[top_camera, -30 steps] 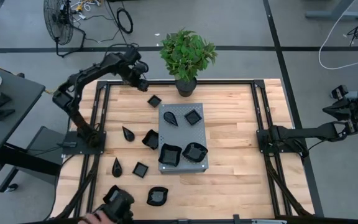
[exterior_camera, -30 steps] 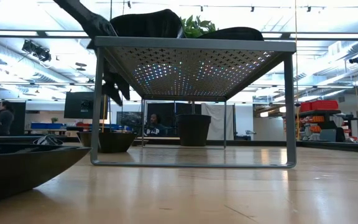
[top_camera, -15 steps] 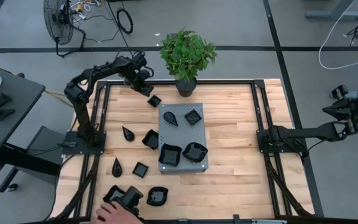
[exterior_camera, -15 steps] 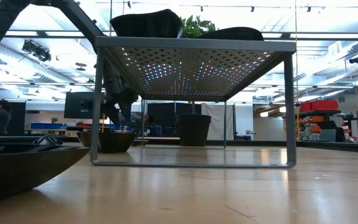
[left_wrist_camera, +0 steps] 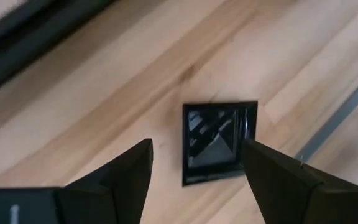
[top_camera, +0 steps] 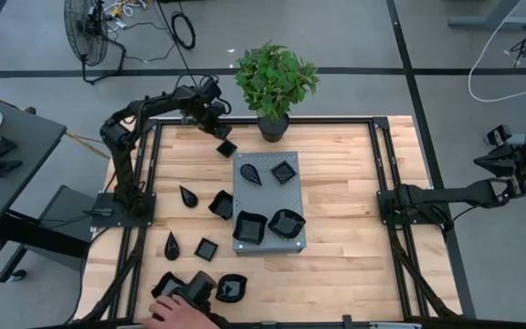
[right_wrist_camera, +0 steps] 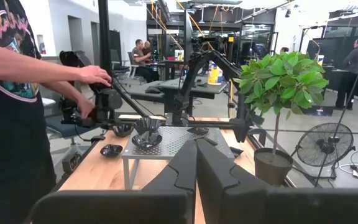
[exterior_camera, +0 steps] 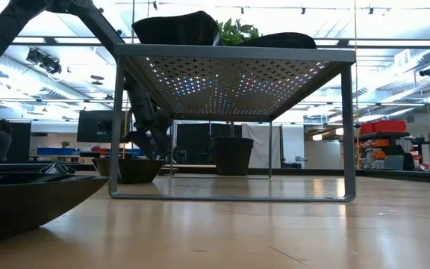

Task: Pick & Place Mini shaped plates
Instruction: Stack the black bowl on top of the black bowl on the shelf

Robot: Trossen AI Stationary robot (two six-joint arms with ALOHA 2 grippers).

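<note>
The small square plate [left_wrist_camera: 219, 143] lies flat on the tabletop [top_camera: 336, 274] near its far edge, just beside the far-left corner of the grey perforated stand [top_camera: 268, 203] and close to the potted plant [top_camera: 275, 82]. It looks like a glossy black glazed dish: stiff, light, probably slippery on its smooth faces and liable to chip if dropped or knocked. Its shallow raised rim is the likely place to take it, one finger on each of two opposite sides, pinching across the square.

The left tool [left_wrist_camera: 194, 171] hangs directly above it with its jaws spread wide, one finger to either side of the plate and not touching it. The right tool [right_wrist_camera: 196, 163] waits off the right edge of the tabletop, fingers pressed together and empty.

Other mini plates [top_camera: 206, 249] are scattered toward the left and near edges, and four sit on the stand. At the near-left corner a person's hand [top_camera: 170, 313] holds a dark object.

Pale marks show on the left tool's finger, but nothing legible.
</note>
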